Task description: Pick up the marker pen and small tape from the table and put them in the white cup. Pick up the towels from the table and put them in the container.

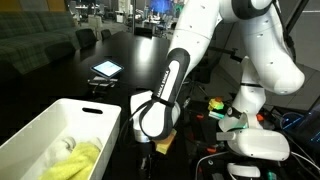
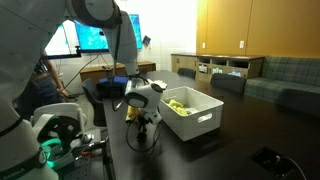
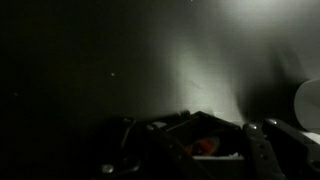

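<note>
While my arm bends down from above, my wrist sits low over the dark table and my claw hangs just beside a corner of the white container. A yellow towel lies inside that container, which shows in both exterior views (towel, container wall). In an exterior view a lit tablet lies flat on the table, well apart from me; another shows a glowing monitor behind my arm.

The wrist view is very dark. My claw comes in from the bottom, with an orange thing by the fingers that is too dim to name. A white shape sits at the right edge — cup or container, can't tell. Whether my claw is open or closed, can't tell either. The marker and tape can't be made out.
</note>
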Action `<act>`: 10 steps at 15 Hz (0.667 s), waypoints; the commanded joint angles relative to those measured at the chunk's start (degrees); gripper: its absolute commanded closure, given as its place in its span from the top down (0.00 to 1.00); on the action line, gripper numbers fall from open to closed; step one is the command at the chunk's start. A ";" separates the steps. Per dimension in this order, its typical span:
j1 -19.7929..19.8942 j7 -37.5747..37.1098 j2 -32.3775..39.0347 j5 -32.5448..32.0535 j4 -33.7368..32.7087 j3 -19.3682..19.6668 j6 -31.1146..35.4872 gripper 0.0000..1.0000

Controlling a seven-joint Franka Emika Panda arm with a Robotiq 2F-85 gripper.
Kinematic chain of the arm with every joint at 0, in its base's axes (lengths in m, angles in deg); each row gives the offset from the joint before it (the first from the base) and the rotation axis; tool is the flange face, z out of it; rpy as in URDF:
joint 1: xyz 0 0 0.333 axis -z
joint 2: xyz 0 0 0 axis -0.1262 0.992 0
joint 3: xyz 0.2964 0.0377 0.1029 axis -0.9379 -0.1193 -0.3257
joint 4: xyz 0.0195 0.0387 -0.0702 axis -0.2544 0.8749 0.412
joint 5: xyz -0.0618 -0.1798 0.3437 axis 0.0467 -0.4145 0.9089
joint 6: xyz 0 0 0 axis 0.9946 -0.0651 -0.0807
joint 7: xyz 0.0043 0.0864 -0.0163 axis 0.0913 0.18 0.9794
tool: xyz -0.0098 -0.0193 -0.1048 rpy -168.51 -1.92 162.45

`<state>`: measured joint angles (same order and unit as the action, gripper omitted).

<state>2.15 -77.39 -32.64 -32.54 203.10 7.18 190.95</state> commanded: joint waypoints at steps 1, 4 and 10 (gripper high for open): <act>1.20 -0.78 -6.63 6.15 9.50 -3.21 9.54 0.00; 0.99 -1.76 -11.73 9.24 15.08 -4.44 14.15 0.00; -7.98 -13.26 -27.49 5.29 25.84 0.32 13.62 0.00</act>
<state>0.25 -82.69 -49.40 -24.21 221.64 4.76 205.23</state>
